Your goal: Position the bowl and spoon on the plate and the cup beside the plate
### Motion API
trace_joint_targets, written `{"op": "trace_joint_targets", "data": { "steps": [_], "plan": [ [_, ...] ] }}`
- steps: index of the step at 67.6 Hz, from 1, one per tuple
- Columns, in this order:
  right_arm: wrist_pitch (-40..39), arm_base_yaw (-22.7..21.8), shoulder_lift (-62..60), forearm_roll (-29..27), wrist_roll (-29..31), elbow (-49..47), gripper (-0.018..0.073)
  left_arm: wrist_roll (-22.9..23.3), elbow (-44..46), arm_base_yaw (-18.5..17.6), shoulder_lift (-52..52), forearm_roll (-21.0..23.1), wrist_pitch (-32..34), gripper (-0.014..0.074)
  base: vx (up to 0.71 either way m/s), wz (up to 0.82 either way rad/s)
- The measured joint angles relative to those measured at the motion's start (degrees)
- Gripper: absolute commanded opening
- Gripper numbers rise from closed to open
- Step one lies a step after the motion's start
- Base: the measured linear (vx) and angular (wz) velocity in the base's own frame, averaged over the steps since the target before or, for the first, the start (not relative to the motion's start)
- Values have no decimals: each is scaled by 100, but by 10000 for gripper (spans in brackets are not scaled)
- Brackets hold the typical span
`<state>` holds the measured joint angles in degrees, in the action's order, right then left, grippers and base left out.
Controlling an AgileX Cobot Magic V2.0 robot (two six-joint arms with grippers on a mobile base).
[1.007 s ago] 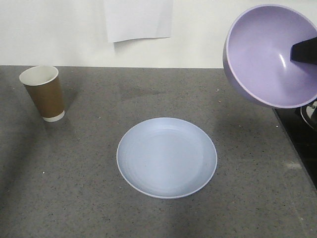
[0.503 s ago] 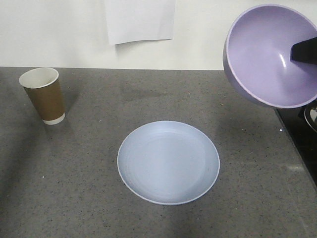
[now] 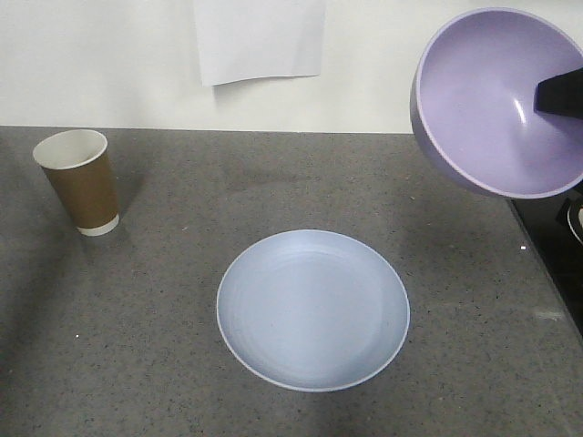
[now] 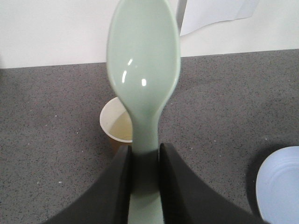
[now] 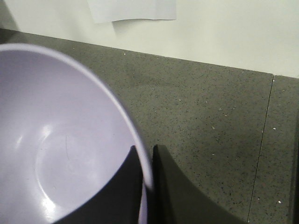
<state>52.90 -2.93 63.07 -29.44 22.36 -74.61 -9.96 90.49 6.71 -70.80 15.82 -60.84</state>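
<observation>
Far-left corner of the grey speckled counter: tall brown paper cup is standing upright. My left pincer is pinching the small mint-green plastic spoon by its handle, aloft. It looks light, stiff and slick. Round pale blue plate is lying mid-counter, toward the front edge. My right pincer is clamping the rim of the lavender plastic bowl, tilted above the right edge. It looks light and smooth, likely to pivot.

You're looking at a dark grey speckled counter that runs back to a plain white wall. A white paper sheet hangs on that wall. A glossy black surface borders the counter's right edge. Soft shadows dull the stone.
</observation>
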Motion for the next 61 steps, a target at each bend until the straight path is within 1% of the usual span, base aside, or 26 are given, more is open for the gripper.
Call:
{"op": "trace_joint_targets", "data": {
  "steps": [61],
  "plan": [
    [0, 0, 0, 0, 0, 0, -6, 0, 0, 0, 0, 0, 0, -8, 1, 0]
  ]
}}
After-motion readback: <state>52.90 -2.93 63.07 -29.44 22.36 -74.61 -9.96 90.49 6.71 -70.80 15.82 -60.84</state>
